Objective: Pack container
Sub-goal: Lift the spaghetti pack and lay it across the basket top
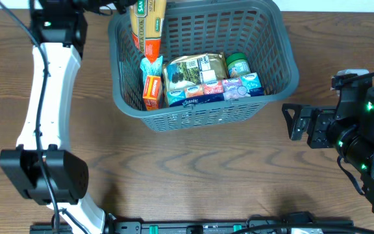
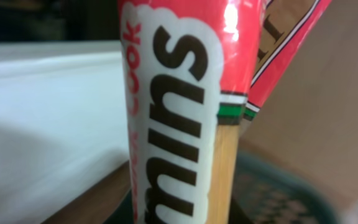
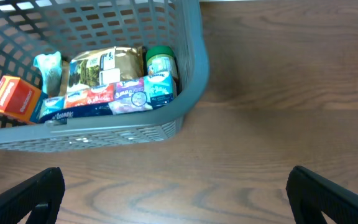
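1. The container point(image 1: 273, 39), a dark grey slatted basket, stands on the wooden worktop point(image 1: 193, 175) at the far middle of the scene, between the two arms.
2. A tall pasta packet point(image 1: 149, 23) in red and yellow hangs from the left claw above the basket's far-left corner.
3. The left wrist view is almost filled by this packet, showing a white label with brown letters and a clear strip with pale pasta. No fingers appear there.
4. The left arm point(image 1: 44, 97), white with dark joints, runs from the near left up to the far left. The left claw point(image 1: 112, 6) sits at the far edge of the overhead view. It is pinching the packet.
5. Along the basket's near wall lie an orange box point(image 1: 151, 91) at the left, a pale blue packet point(image 1: 152, 65) just beyond it, and a row of tissue packs point(image 1: 216, 91).
6. Behind the tissue packs lies a gold bag point(image 1: 192, 68), with a green-lidded jar point(image 1: 237, 64) to its right.
7. The right claw point(image 3: 174, 180) hovers over bare worktop to the right of the basket, apart from it. Its dark fingers point(image 3: 33, 193) are spread wide with nothing between them.
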